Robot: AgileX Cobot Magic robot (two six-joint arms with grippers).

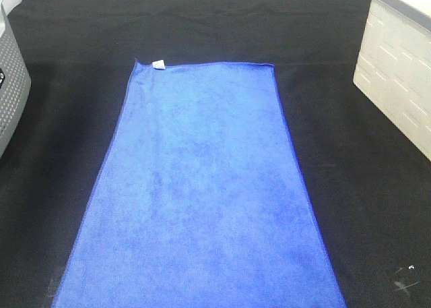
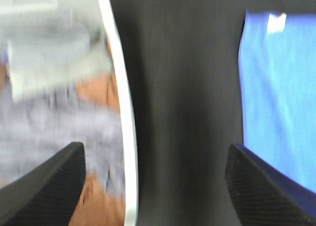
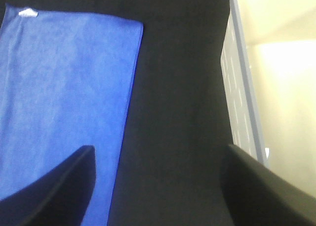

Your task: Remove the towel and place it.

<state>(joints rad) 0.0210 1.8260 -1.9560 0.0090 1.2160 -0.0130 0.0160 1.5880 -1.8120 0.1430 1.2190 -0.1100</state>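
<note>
Towel (image 1: 202, 193) lay flat and fully spread on black table cloth (image 1: 337, 187), in the middle of the high view, long side running from the near edge away toward the far side. Small white tag (image 1: 159, 65) sat at the far left corner of it. Stitched hem visible along both long edges. No folds or big wrinkles seen on the blue surface.

To the left of the towel, well apart, stood grey basket (image 1: 12, 85) with a perforated wall, only partly in the picture. To the right, also well apart, stood white bin (image 1: 397, 85) with a pattern of small slots on its side.

No arm visible in the high view.

Left gripper (image 2: 155, 186) hung above bare black cloth, between the grey basket and the left edge of the towel. Jaws spread wide, nothing between them. White rim of the basket passed just beside one finger; blurred cloth items lay inside, not clear which. White tag also seen here, at the towel corner.

Right gripper (image 3: 158, 186) hung above black cloth between the right edge of the towel and the white bin. Jaws released, wide apart, holding nothing.
</note>
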